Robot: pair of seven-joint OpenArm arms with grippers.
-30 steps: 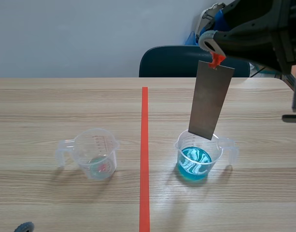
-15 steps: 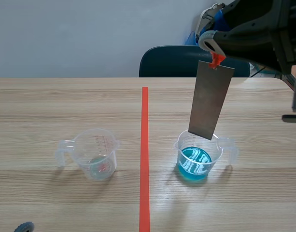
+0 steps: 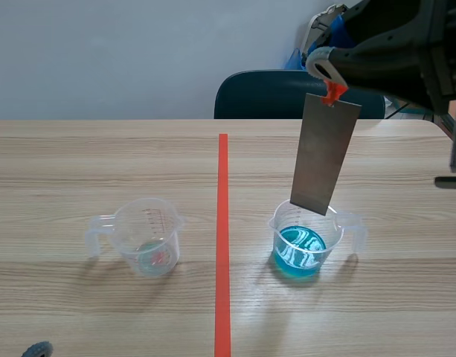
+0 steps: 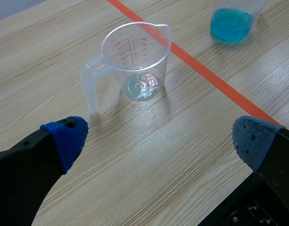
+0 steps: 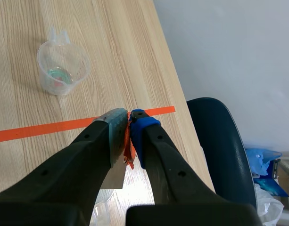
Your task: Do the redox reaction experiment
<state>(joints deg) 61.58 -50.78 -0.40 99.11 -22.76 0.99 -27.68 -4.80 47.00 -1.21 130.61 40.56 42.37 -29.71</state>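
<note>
The right tool point(image 3: 326, 74) hangs high over the right half of the wooden surface point(image 3: 101, 163), its 2 fingers closed on a small orange clip point(image 3: 332, 93) that carries a grey metal plate point(image 3: 324, 155). The plate dangles slightly tilted, and its lower edge sits at about rim level of the measuring cup of blue liquid point(image 3: 306, 242). From the scene view it cannot be told whether that edge is over the mouth or just behind it, but the metal does not appear to have reached the liquid. The right wrist view shows the clip pinched tight between the pads.

Across the orange tape line point(image 3: 222, 223), 1 second cup, clear plastic point(image 4: 135, 66), stands well apart from the blue one, with only a thin film of pale liquid at its bottom. The left tool point(image 4: 158, 136) sits low near that clear cup with its fingers spread wide, gripping nothing. A dark chair point(image 3: 265, 95) stands behind the far edge of the surface.

The step in hand looks like the dipping of the metal into the blue solution. The next move probably calls for centring the plate over the cup's mouth, then lowering it straight down. Because the plate swings freely from the clip, a slow descent would help it clear the rim and avoid tipping the light cup.
</note>
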